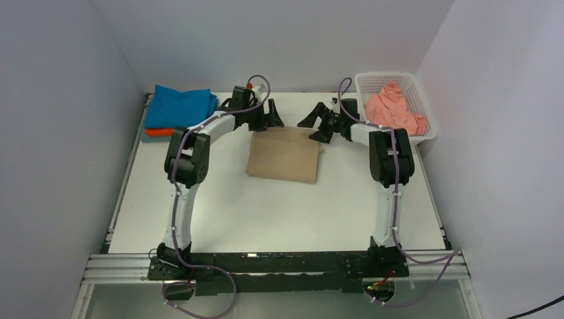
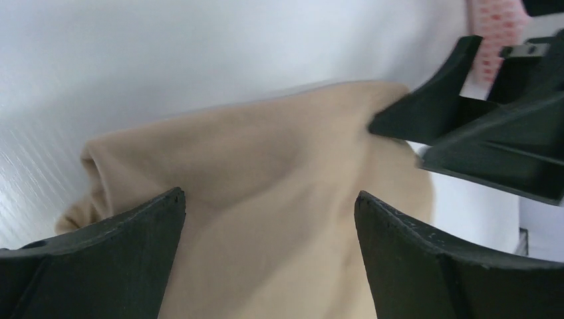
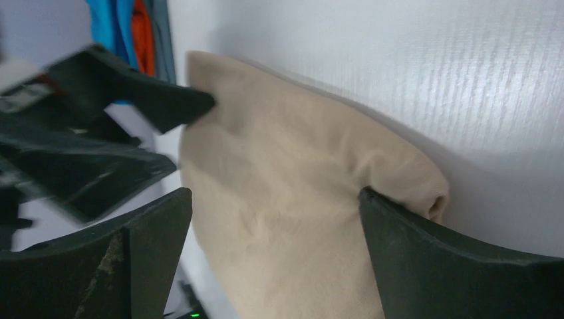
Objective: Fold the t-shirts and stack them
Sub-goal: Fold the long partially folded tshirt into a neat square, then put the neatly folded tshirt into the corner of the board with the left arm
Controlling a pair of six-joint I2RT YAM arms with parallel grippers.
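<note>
The tan-beige t-shirt (image 1: 284, 156) lies folded in a rectangle mid-table. My left gripper (image 1: 274, 118) is open and empty over its far left corner. My right gripper (image 1: 310, 126) is open and empty over its far right corner. In the left wrist view the gripper (image 2: 269, 199) hovers with jaws apart over the tan cloth (image 2: 266, 146). In the right wrist view the gripper (image 3: 276, 199) also stands open above the tan cloth (image 3: 279, 166). A bright blue shirt (image 1: 179, 106) tops a folded stack at the back left, over an orange-red shirt (image 1: 156, 132) and a grey one (image 1: 147, 139). The salmon pink shirt (image 1: 392, 109) lies crumpled in the basket.
The white mesh basket (image 1: 392, 76) stands at the back right corner. White walls close in the table on the left, back and right. The two grippers are close together, tips facing each other across the shirt's far edge.
</note>
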